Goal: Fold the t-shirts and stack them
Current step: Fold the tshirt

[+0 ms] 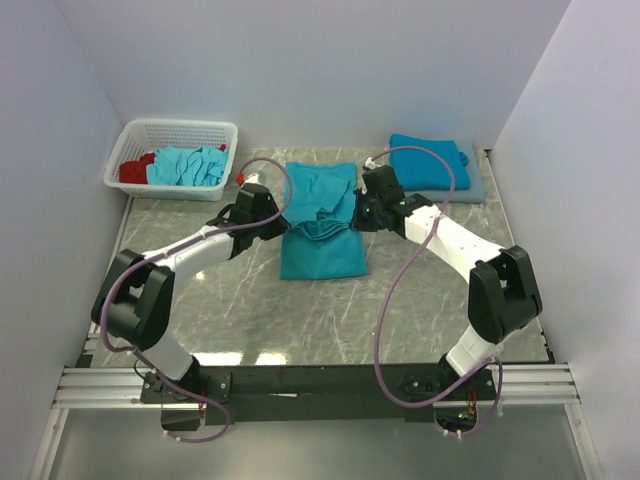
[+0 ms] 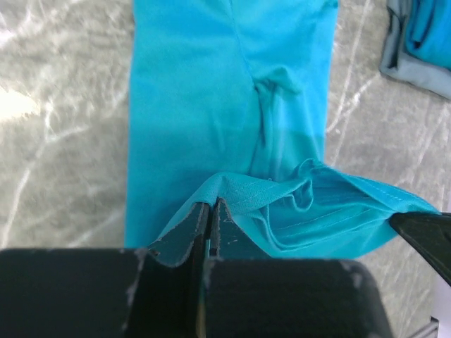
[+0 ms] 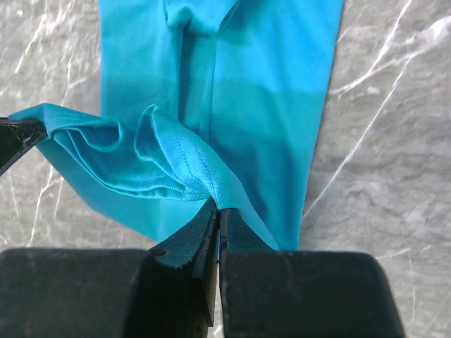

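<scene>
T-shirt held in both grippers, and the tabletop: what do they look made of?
T-shirt: soft knit fabric, likely cotton, matte; it drapes and bunches in folds, with a stitched hem. Tabletop: glossy grey marble-look surface with white veins and glare; stone or laminate, cannot tell.

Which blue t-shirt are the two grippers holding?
The middle t-shirt, pinched by the left gripper and right gripper; the crumpled t-shirts lie in the basket, the folded t-shirt far right.

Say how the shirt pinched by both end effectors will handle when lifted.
Likely floppy: the shirt bunches and sags between the left end effector and right end effector. Probably light: small pinches hold its edge up. It may drape, not keep shape; the rest lies flat on the table.
</scene>
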You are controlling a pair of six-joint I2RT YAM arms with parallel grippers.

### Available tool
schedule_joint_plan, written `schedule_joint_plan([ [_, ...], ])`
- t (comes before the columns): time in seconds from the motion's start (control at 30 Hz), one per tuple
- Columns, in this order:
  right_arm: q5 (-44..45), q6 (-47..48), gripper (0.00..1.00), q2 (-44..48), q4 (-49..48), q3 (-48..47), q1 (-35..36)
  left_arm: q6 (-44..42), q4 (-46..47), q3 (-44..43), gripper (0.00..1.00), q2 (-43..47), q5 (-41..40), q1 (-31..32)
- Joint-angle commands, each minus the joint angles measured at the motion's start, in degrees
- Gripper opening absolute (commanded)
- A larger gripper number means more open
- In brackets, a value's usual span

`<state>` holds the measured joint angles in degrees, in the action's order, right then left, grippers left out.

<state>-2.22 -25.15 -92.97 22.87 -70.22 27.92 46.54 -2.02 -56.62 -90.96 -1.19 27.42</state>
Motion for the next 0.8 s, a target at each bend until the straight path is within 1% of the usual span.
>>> schedule_joint_plan([
  [0.0,0.02,1.68,0.01,-1.51,-1.33,-3.78,-1.46,-2.60,3.52,-3.32,0.04,-1.93,2.25,-1.23],
  [0.13,-0.94,2.12,0.01,-4.06,-1.69,-6.59,-2.69,-3.30,4.57,-5.16,0.04,-4.57,3.82,-2.10],
  [0.23,-2.69,2.64,0.01,-6.17,-1.69,-8.00,-3.57,-3.65,5.18,-6.65,0.11,-6.51,5.23,-2.63],
  [0.27,-3.49,2.91,0.01,-6.96,-1.95,-8.27,-3.75,-3.83,5.36,-6.92,0.15,-6.95,5.23,-2.72],
  [0.37,-4.90,3.26,0.02,-9.15,-2.05,-9.94,-4.54,-4.27,5.28,-8.24,0.19,-8.62,5.67,-3.16],
  [0.47,-3.76,2.03,0.02,-11.53,-0.73,-12.05,-5.24,-4.27,5.53,-9.21,0.18,-10.20,5.76,-3.60],
  [0.6,-5.33,1.59,0.03,-13.73,-1.16,-13.37,-6.21,-4.27,6.94,-9.74,0.18,-12.22,6.90,-4.13],
  [0.7,-5.69,1.42,0.04,-15.57,-0.73,-14.77,-6.74,-4.45,6.16,-11.23,0.18,-14.15,7.17,-4.48],
  [0.77,-5.87,1.15,0.04,-16.72,-0.55,-15.56,-7.09,-4.44,5.80,-12.37,0.23,-15.30,8.22,-4.83],
])
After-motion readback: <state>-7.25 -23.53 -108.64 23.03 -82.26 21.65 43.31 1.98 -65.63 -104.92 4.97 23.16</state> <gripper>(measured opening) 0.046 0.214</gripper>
